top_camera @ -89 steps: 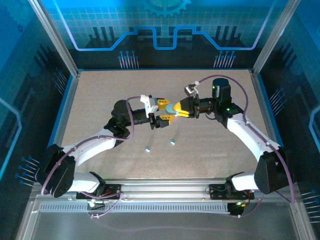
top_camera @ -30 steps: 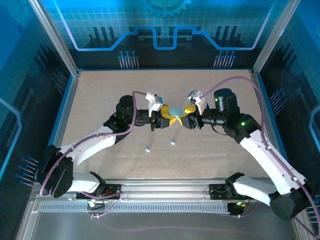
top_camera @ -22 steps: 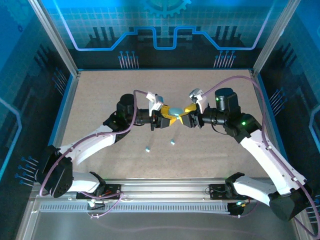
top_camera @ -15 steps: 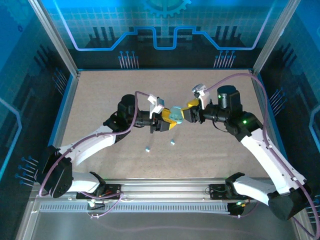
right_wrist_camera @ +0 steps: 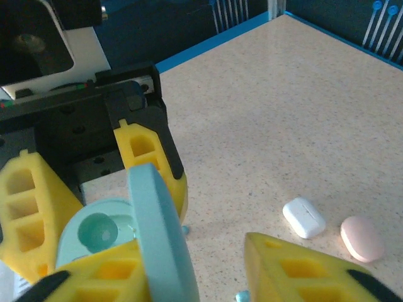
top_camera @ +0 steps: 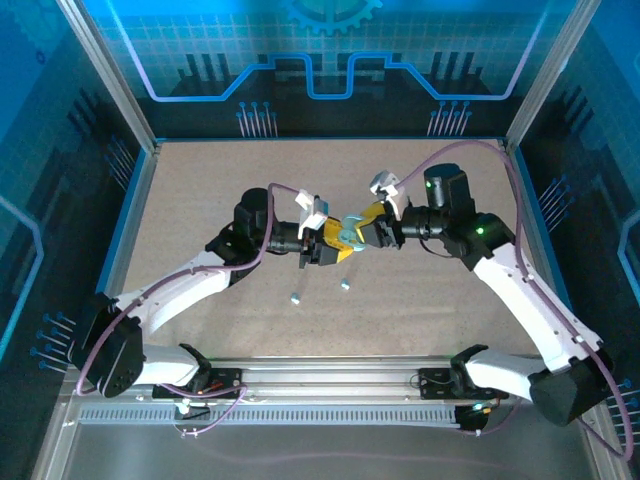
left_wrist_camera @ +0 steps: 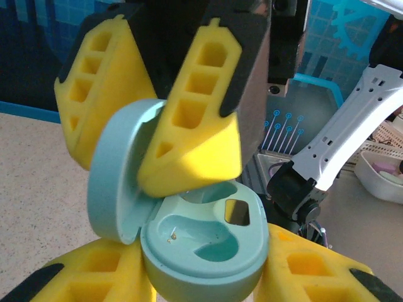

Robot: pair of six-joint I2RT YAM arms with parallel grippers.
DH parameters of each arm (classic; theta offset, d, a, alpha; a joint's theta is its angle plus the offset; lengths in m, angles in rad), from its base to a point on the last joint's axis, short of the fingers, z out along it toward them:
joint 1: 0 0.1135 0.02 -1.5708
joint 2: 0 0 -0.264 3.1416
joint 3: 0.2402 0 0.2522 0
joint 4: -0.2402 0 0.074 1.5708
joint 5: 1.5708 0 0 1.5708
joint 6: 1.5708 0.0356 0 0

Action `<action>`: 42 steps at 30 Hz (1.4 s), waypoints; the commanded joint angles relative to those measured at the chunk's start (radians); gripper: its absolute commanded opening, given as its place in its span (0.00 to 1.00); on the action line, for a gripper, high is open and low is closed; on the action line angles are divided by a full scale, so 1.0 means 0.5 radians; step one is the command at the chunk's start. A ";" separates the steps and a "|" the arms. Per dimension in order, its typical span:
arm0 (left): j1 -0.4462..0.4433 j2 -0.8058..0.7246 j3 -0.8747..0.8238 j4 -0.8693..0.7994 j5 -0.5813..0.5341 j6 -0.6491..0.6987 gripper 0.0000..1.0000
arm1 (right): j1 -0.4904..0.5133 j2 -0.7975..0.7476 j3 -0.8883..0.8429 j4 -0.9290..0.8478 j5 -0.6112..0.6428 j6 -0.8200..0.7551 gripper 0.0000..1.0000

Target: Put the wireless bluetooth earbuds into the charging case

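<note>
Lid (left_wrist_camera: 110,182) swung open | right pincer (top_camera: 363,230) covers blue case (left_wrist_camera: 201,255) | white case (right_wrist_camera: 304,218) aside

A speckled beige tabletop (top_camera: 200,190) lay inside an enclosure, with a narrow blue rim (top_camera: 130,215) running along its left, far and right edges. Behind the tabletop's far edge stood a blue backdrop panel (top_camera: 330,60) printed with a grid, bright circuit-like lines and a gear emblem (top_camera: 335,10) at the top. Slanted aluminium posts (top_camera: 106,70) rose from the tabletop's two far corners. Along its near edge ran a metal rail (top_camera: 330,375), and nearer than that a slotted strip (top_camera: 300,412). In the left wrist view a shallow white tub (left_wrist_camera: 381,179) held something pale pink; whether it sat on the tabletop could not be told.
</note>
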 commanded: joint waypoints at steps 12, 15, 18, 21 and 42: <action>-0.017 -0.023 0.096 -0.070 0.036 0.079 0.51 | -0.008 0.000 0.106 -0.088 -0.249 -0.199 0.07; -0.017 0.001 0.116 -0.075 0.044 0.055 0.58 | -0.002 -0.027 0.080 -0.050 -0.214 -0.194 0.07; -0.027 0.015 0.130 -0.078 0.048 0.052 0.60 | 0.003 -0.046 0.064 -0.029 -0.184 -0.192 0.07; -0.032 0.027 0.145 -0.068 0.045 0.038 0.62 | 0.013 -0.054 0.056 -0.027 -0.148 -0.195 0.08; -0.058 0.057 0.189 -0.154 -0.020 0.088 0.45 | 0.071 -0.094 0.035 0.021 0.029 -0.171 0.12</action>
